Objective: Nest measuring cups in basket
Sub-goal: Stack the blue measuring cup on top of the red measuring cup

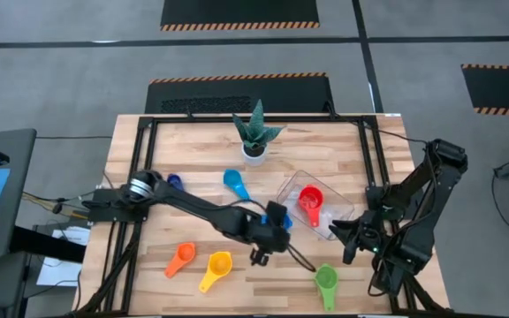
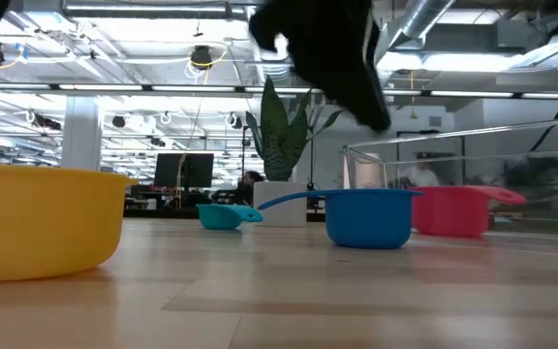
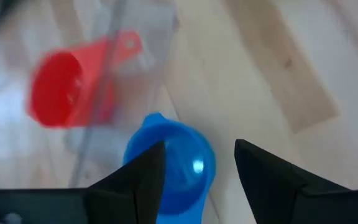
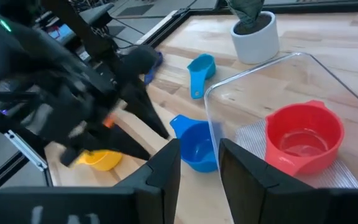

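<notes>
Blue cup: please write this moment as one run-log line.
left gripper: open above blue cup | red cup: in basket | right gripper: open beside basket

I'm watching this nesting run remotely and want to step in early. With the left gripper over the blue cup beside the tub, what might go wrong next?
1. The blue cup sits right against the clear tub; the open left gripper may bump the tub wall as it closes.
2. A pinch on the round rim might let the cup slip or tip.
3. The red cup already lies inside the tub, so a careless drop could land beside it rather than nest.
</notes>
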